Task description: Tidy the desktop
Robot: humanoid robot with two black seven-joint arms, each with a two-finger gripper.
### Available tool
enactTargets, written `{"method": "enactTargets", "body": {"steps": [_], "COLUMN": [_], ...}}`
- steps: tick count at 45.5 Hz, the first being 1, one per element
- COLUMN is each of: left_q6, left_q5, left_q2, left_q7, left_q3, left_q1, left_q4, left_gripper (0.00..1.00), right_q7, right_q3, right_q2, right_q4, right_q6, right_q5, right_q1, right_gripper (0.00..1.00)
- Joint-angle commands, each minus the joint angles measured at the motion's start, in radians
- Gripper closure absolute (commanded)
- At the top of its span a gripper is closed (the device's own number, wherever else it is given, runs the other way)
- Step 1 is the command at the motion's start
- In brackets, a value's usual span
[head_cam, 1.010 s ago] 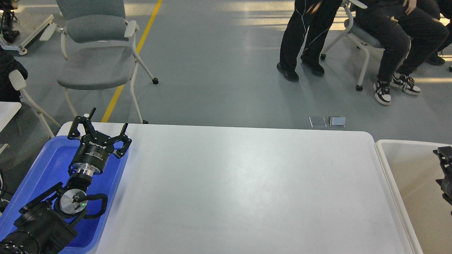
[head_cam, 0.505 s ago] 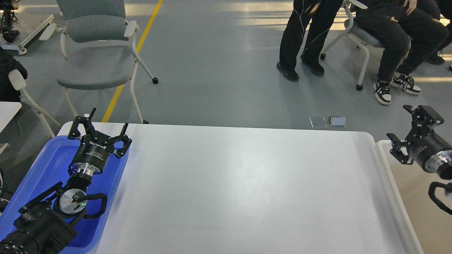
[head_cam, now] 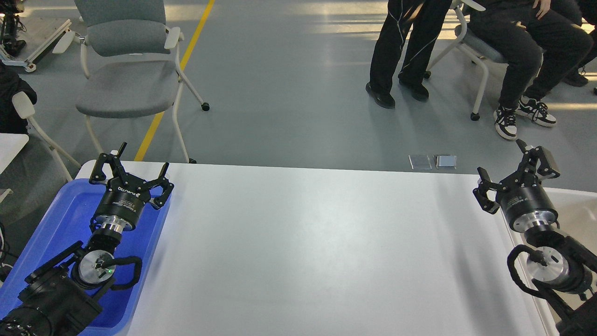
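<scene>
Your left gripper [head_cam: 132,169] hangs over the far end of the blue tray [head_cam: 70,214] at the left edge of the desktop [head_cam: 308,247], its two fingers spread wide apart with nothing between them; the arm behind it runs back over the tray toward the near left corner. Your right gripper [head_cam: 509,165] is at the far right corner of the desktop, above the seam where the white top meets the cream bin [head_cam: 576,210], and its fingers also stand apart and hold nothing; the wrist and a loop of black cable sit nearer to you, over the bin's left wall. The desktop itself fills the middle of your view between tray and bin, a smooth white slab with rounded far corners, and what you can see of its surface is bare, showing only soft glare and the grippers' shadows. You can see blue tray floor around the left arm, though the arm hides part of it. Past the far edge, on the grey floor, two small pale plates [head_cam: 432,161] lie side by side, right of centre. Farther off on the left stands a grey chair [head_cam: 128,70] on castors, with a yellow line [head_cam: 179,65] running beside it. At the far right a person [head_cam: 406,46] in black stands, and just right of them another [head_cam: 527,51] sits on a white-framed chair.
</scene>
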State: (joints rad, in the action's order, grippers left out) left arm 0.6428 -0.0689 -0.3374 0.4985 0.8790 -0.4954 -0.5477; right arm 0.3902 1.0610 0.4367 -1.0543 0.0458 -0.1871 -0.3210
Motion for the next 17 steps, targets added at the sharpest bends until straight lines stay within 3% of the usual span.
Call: {"method": "enactTargets", "body": {"steps": [1,5,17], "left_q6": [0.0,0.0,0.0], "left_q5": [0.0,0.0,0.0], "left_q2": [0.0,0.0,0.0], "left_q7": [0.0,0.0,0.0], "left_q3": [0.0,0.0,0.0], "left_q1": [0.0,0.0,0.0], "left_q4": [0.0,0.0,0.0], "left_gripper": [0.0,0.0,0.0], "right_q7": [0.101,0.131,0.124], "right_q3": [0.028,0.017,-0.049], "right_q2": [-0.101,-0.101,-0.09], "right_q4": [-0.012,-0.006,0.011], "right_q6": [0.008,0.0,-0.006], "right_q5": [-0.005,-0.005,-0.006], "right_q1": [0.046,0.046,0.028], "right_gripper": [0.0,0.0,0.0]}}
